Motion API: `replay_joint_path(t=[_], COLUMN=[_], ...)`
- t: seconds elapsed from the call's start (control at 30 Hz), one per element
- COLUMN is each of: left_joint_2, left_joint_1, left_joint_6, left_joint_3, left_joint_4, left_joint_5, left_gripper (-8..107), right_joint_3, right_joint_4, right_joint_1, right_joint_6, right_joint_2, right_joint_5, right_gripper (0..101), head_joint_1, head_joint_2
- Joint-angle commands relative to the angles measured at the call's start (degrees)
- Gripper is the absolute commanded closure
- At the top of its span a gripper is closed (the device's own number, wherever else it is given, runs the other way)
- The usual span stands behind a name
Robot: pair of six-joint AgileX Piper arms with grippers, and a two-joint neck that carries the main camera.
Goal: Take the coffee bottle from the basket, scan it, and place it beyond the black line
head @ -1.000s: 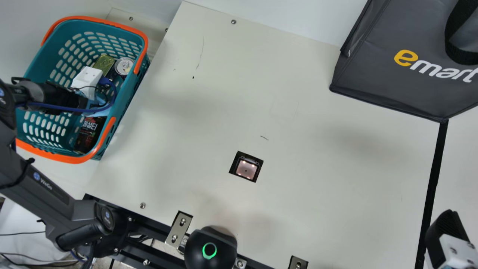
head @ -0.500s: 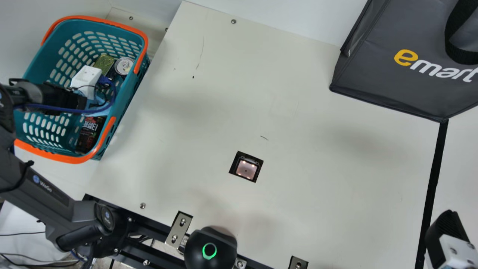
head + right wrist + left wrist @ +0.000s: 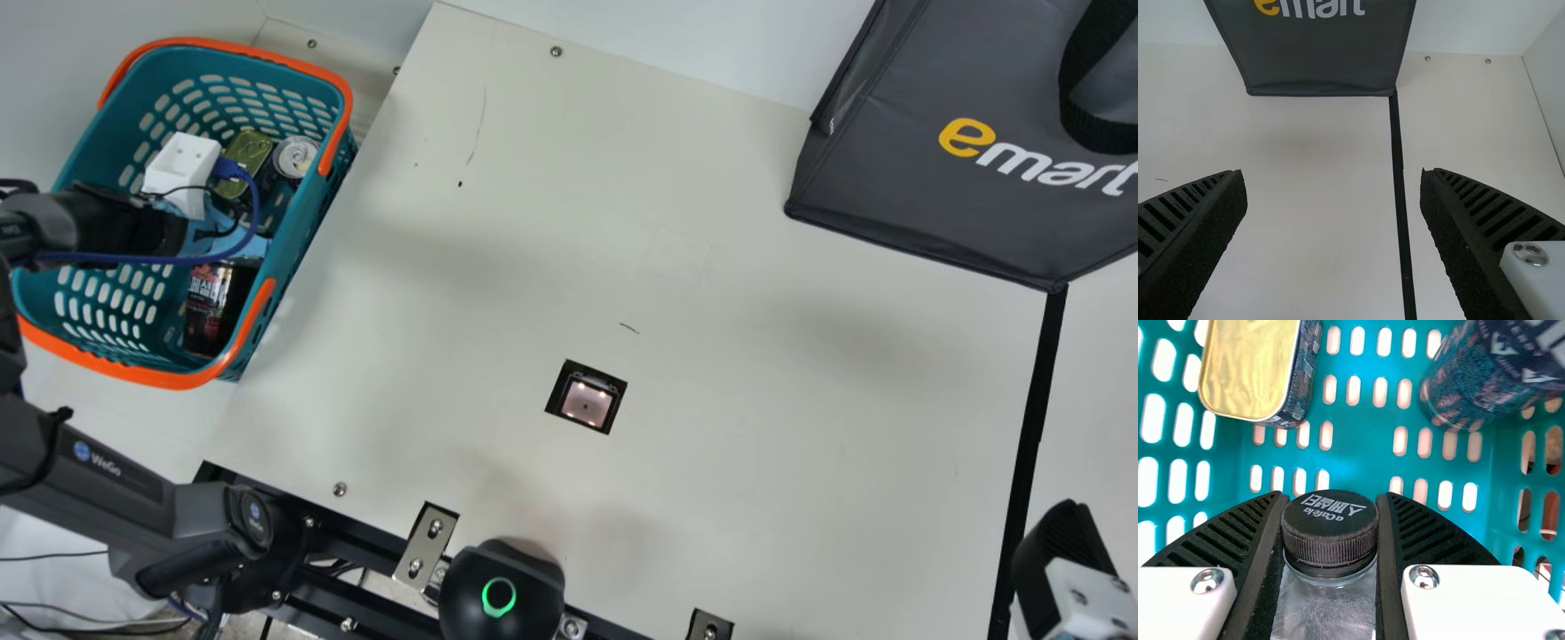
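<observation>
"In the basket (image 3: 267, 56), what has my left claw (image 3: 1330, 499) got?"

"The coffee bottle (image 3: 1330, 553). I read both fingers as closed in on it, one against each side of the capped end, with no gap I can make out."

"And how does it lie?"

"Cap towards my wrist camera, clear neck running down between the fingers. I can't judge its exact tilt, so I'd draw it out along its own length, clear of the wall, before swinging across."

"Which way is the scan window (image 3: 586, 402)?"

"Well apart, out on the surface (image 3: 756, 267), towards my right. The left arm is the nearer one to the bottle. My right claw (image 3: 1333, 175) stands wide open and empty, by the black line (image 3: 1031, 427)."

"So lift, then scan, then over the line."

"That's my judgement."
</observation>
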State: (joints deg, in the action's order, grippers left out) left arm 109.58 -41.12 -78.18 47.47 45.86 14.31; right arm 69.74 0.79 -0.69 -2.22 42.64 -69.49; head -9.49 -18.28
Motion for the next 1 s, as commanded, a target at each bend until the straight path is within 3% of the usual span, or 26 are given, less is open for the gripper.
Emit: replay_joint_path(t=[0.0,0.97], left_joint_2=[-1.1,-18.2], left_joint_1=[-0.3,-7.0], left_joint_6=[0.7,11.1], left_joint_3=[-0.1,-2.7], left_joint_4=[-0.8,-12.2], left_joint_5=[0.4,11.9], left_gripper=[89,89], right_joint_3=[0.0,0.0], right_joint_4=[0.0,0.0], right_joint_1=[0.0,0.0], right_joint_6=[0.0,0.0], right_joint_2=[0.0,0.0], right_joint_5=[0.0,0.0], right_gripper=[10,10], head_joint_1=[1.6,1.6], head_joint_2=[-0.1,-0.1])
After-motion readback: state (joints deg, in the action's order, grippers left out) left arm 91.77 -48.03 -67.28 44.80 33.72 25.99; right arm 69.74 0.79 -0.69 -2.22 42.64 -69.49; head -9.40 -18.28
